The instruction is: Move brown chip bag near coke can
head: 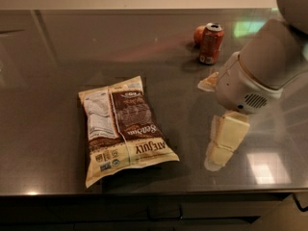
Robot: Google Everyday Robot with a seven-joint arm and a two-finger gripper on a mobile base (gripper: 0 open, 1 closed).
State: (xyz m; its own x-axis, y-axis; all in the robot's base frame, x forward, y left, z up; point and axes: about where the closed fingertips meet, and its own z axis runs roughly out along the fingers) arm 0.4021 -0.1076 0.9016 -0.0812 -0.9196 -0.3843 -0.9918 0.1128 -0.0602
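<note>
The brown chip bag (122, 129) lies flat on the dark table (57, 57), left of centre, its white nutrition label facing up. The coke can (211, 43) stands upright at the back, right of centre. My gripper (219, 150) hangs over the table to the right of the bag, about a hand's width from the bag's right edge and well in front of the can. It holds nothing that I can see. The white arm housing (262, 69) fills the right side above it.
A small round orange ball (198, 34) sits just behind and left of the can. The table's front edge (144, 194) runs just below the bag. A bright light reflection (267, 167) lies on the table at the right.
</note>
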